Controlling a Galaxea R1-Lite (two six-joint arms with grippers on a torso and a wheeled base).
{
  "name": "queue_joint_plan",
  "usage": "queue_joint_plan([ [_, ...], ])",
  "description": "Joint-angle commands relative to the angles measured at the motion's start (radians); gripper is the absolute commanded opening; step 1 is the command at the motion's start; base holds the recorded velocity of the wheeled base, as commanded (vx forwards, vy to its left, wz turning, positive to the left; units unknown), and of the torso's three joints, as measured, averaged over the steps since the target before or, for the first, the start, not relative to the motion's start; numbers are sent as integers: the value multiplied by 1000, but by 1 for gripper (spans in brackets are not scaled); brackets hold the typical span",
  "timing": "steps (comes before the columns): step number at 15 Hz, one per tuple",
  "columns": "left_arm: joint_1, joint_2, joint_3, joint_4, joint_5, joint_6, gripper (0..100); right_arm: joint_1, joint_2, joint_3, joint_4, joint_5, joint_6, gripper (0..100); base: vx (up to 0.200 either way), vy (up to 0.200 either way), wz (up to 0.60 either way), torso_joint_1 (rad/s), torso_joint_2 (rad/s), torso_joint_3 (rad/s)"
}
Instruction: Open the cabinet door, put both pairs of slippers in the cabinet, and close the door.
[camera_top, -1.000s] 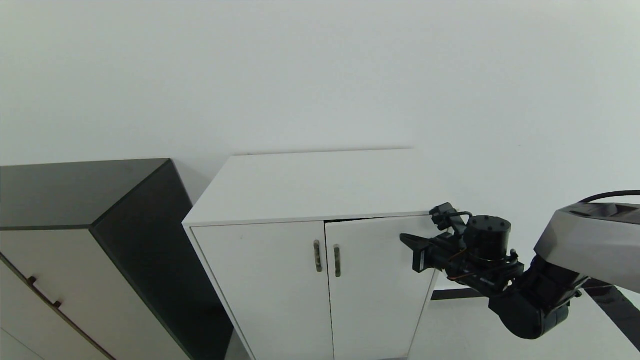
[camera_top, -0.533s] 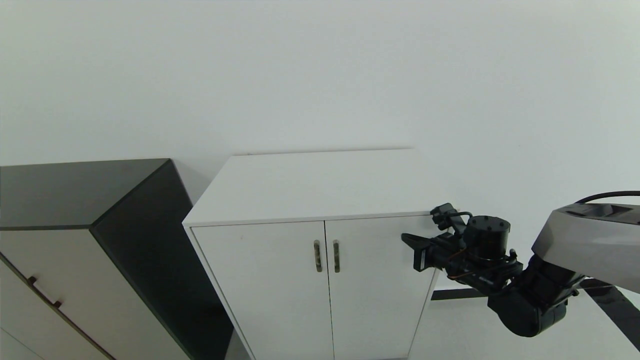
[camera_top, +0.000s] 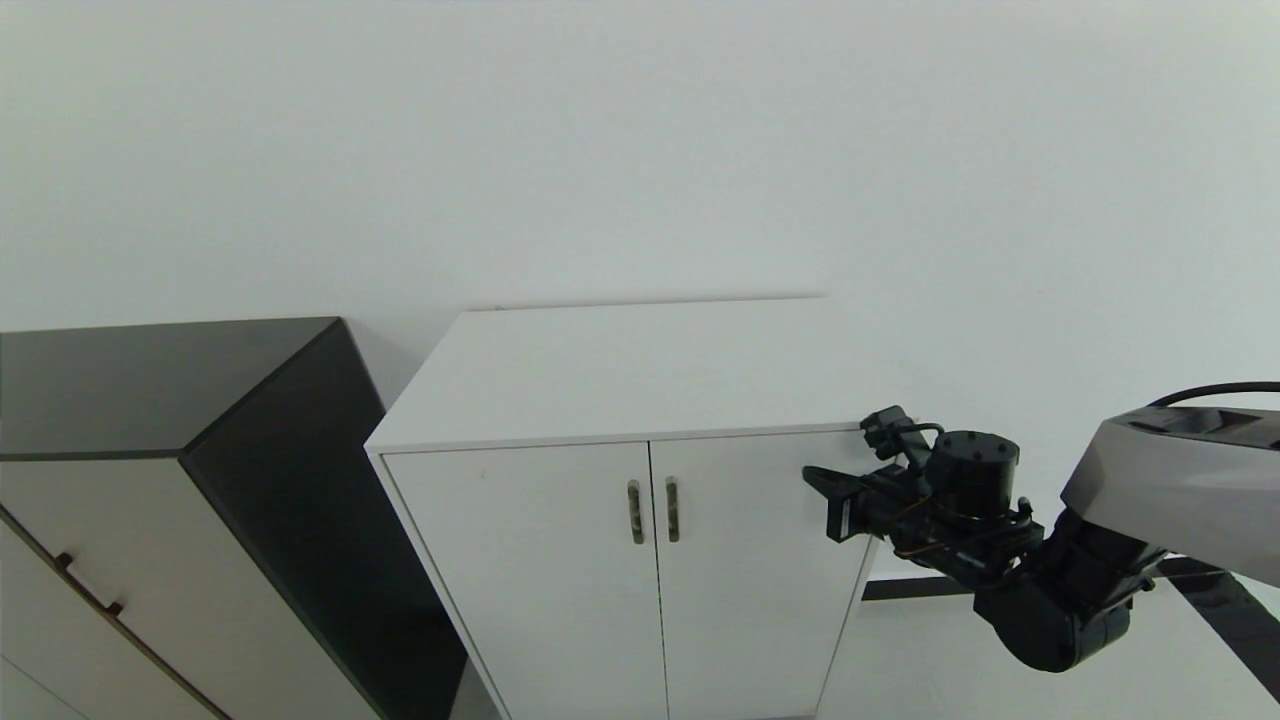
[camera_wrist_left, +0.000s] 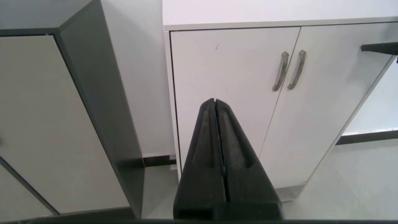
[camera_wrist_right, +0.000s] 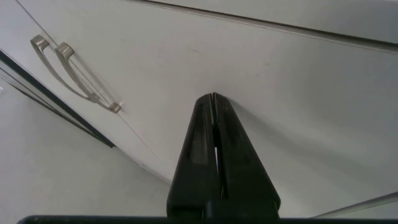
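Observation:
The white cabinet (camera_top: 620, 370) stands against the wall with both doors flush and closed; its two metal handles (camera_top: 653, 510) meet at the centre seam. My right gripper (camera_top: 812, 478) is shut, and its tip rests against the right door (camera_top: 750, 590) near the door's upper outer edge. In the right wrist view the shut right gripper (camera_wrist_right: 213, 98) presses on the door panel (camera_wrist_right: 298, 81), with the handles (camera_wrist_right: 74, 68) off to one side. My left gripper (camera_wrist_left: 215, 104) is shut on nothing. It hangs back from the left door (camera_wrist_left: 230, 81).
A taller cabinet (camera_top: 150, 380) with a dark top and side stands close to the white one's left, leaving a narrow gap. Its pale front has a dark handle (camera_top: 88, 590). Light floor with a black strip (camera_top: 910, 588) lies to the right.
The right door was slightly ajar a second ago, with a dark gap along its top; now it sits flush. My right gripper has eased a little toward the cabinet.

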Motion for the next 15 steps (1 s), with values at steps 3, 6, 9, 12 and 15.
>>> queue_joint_plan([
  [3,0,2,0,-2,0,0,0,10,-11,59,-100,-55,-9,0,0,0,0,0,0,0],
  [6,0,2,0,0,0,0,0,22,-90,172,-178,-99,-25,0,0,0,0,0,0,0],
  [9,0,0,0,0,0,2,0,22,-249,339,-180,-101,-27,0,0,0,0,0,0,0],
  [12,0,2,0,0,0,2,0,-1,-416,543,-178,-110,-88,0,0,0,0,0,0,0],
  [15,0,2,0,0,0,2,0,-49,-548,711,-175,-124,-122,0,0,0,0,0,0,0],
])
